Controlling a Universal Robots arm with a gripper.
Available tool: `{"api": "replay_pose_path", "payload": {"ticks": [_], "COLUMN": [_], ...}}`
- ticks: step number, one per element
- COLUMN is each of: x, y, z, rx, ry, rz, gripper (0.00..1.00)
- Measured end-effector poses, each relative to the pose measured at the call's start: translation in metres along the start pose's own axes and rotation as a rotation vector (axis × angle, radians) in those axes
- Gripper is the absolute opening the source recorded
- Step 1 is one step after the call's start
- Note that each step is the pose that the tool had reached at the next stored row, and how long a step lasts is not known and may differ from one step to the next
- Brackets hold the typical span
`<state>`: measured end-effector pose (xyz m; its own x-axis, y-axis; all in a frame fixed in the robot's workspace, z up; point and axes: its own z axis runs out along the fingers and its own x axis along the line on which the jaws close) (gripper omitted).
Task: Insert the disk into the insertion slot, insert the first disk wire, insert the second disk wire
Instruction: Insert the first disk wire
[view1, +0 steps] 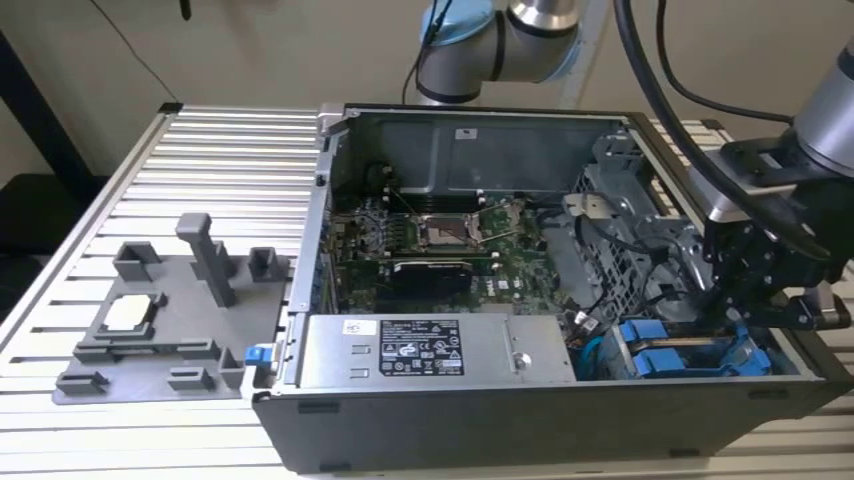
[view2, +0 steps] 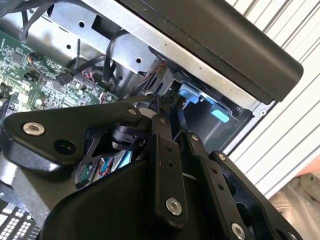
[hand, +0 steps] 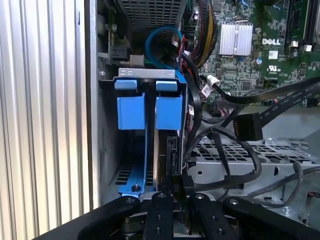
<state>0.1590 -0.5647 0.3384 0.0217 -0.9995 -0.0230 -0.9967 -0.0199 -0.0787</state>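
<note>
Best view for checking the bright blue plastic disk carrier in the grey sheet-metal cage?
First wrist view: bright blue plastic disk carrier faces the camera, tabs and rail clear in its grey sheet-metal cage. Exterior view shows the carrier obliquely; second wrist view, just a corner.

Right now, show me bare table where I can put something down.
Free: the slatted table behind the grey fixture, on the exterior view's left of the case; also the strip in front of the fixture. Crowded: the case's corner by the blue carriers, with the gripper and cables.
</note>
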Motion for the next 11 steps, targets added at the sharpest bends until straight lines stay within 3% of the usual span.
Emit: {"api": "replay_pose_path", "payload": {"ticks": [11], "x": [0.0001], "y": [0.0004], "z": [0.005], "rx": [0.0], "ry": [0.0008], "rz": [0.003], "gripper": [0.19]}}
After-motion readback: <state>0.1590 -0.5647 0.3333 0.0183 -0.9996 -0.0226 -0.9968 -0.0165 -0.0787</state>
